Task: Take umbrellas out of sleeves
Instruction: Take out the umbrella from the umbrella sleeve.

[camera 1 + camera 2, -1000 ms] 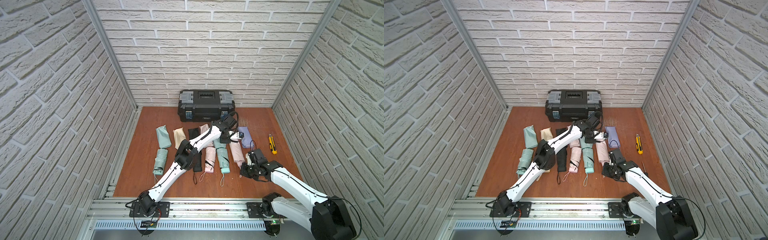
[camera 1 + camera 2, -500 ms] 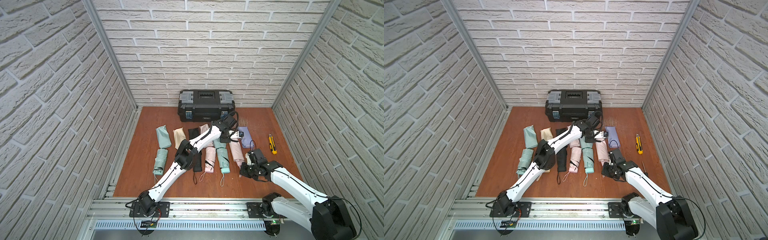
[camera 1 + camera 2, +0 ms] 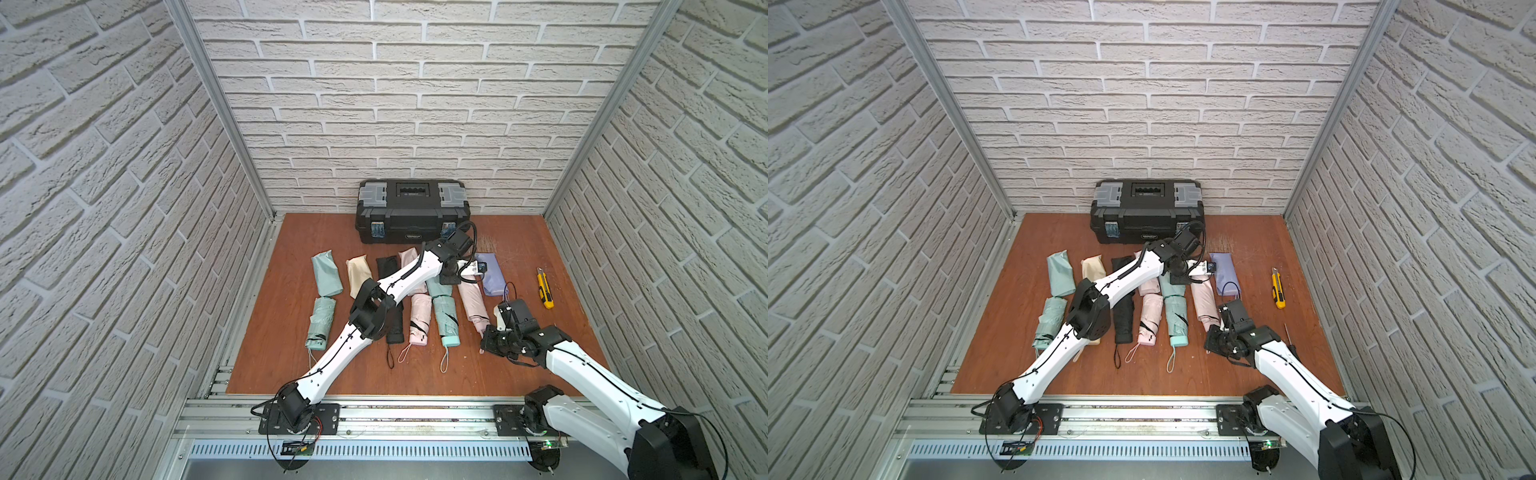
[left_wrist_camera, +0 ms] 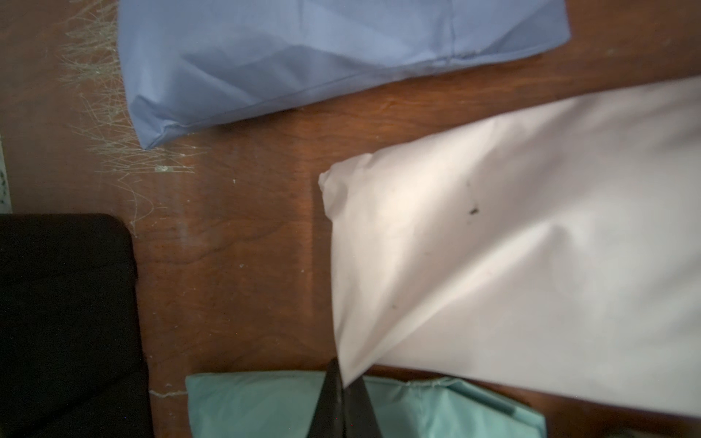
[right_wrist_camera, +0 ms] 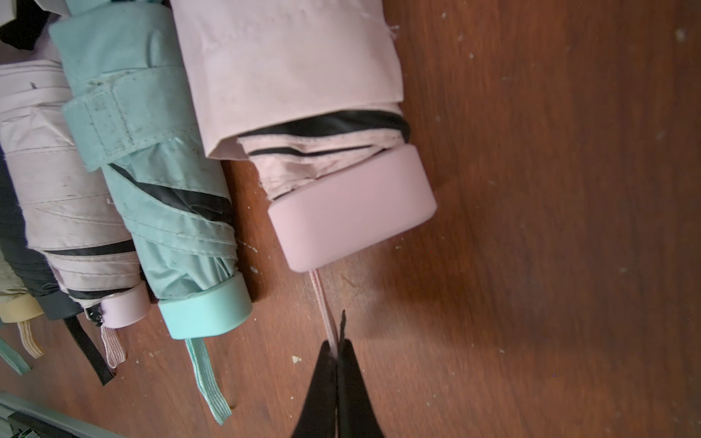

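A pink umbrella (image 5: 352, 212) lies mostly inside its pink sleeve (image 3: 471, 301), with its handle and some folded fabric sticking out of the near end. My right gripper (image 5: 335, 349) is shut on this umbrella's pink wrist loop (image 5: 322, 299), just in front of the handle, low over the floor (image 3: 484, 340). My left gripper (image 4: 343, 375) is shut on a corner of the same sleeve's (image 4: 512, 265) far, closed end (image 3: 453, 274). A lavender sleeve (image 3: 490, 274) lies just to the right, with a thin lavender strap at its near end.
Bare mint (image 3: 446, 318), pink (image 3: 419, 318), black (image 3: 395, 324) and mint (image 3: 320, 322) umbrellas lie in a row to the left. Mint (image 3: 326, 272) and cream (image 3: 358, 270) sleeves lie behind them. A black toolbox (image 3: 413, 216) stands at the back wall. A yellow utility knife (image 3: 544, 288) lies at the right.
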### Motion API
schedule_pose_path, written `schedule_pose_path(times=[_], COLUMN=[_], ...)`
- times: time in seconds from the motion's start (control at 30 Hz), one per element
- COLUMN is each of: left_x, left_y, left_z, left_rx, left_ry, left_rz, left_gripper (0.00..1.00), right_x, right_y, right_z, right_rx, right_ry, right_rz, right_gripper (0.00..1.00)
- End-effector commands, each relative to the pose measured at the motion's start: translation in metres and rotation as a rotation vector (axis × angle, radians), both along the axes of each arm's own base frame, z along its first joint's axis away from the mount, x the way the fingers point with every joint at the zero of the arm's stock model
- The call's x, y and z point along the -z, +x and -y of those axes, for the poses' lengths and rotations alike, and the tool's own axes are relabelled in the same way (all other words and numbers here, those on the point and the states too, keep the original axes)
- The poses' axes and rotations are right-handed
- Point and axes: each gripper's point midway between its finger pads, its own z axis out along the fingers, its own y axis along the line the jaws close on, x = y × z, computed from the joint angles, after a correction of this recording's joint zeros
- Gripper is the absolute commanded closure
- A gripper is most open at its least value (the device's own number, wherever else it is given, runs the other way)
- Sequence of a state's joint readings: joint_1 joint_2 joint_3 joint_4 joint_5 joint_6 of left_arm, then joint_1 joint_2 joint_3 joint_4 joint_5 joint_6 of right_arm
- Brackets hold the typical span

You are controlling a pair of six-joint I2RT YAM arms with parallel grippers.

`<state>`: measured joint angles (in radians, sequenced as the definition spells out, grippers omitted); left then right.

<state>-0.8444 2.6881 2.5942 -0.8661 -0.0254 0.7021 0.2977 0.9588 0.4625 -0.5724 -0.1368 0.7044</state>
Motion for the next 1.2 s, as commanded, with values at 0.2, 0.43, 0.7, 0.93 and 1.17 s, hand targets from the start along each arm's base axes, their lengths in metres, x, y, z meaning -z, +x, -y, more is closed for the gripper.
schedule_pose_path(times=[0.2, 0.43, 0.7, 0.93, 1.17], left_x=[-0.047, -0.047, -0.047, -0.049, -0.05], left_y=[0.036, 0.037, 0.039, 0.04, 0.042], left_z=[-0.012, -0.013, -0.012, -0.012, -0.012], left_rx=[-0.078, -0.078, -0.08, -0.079, -0.077], left_ry=[-0.065, -0.065, -0.069, -0.071, -0.071], left_rz=[0.123, 0.124, 0.13, 0.135, 0.141], left_gripper=[1.0, 1.0, 1.0, 1.0, 1.0], right_x=[0.016, 0.018, 0.018, 0.02, 0.024], right_y=[-0.035, -0.04, -0.044, -0.048, -0.057], right_z=[0.007, 0.007, 0.007, 0.006, 0.007], right_rx=[0.013, 0.02, 0.025, 0.03, 0.044], right_ry=[-0.018, -0.012, -0.005, 0.003, 0.017], right_rz=[-0.121, -0.129, -0.128, -0.131, -0.137], right_gripper=[0.97, 0.97, 0.97, 0.97, 0.97])
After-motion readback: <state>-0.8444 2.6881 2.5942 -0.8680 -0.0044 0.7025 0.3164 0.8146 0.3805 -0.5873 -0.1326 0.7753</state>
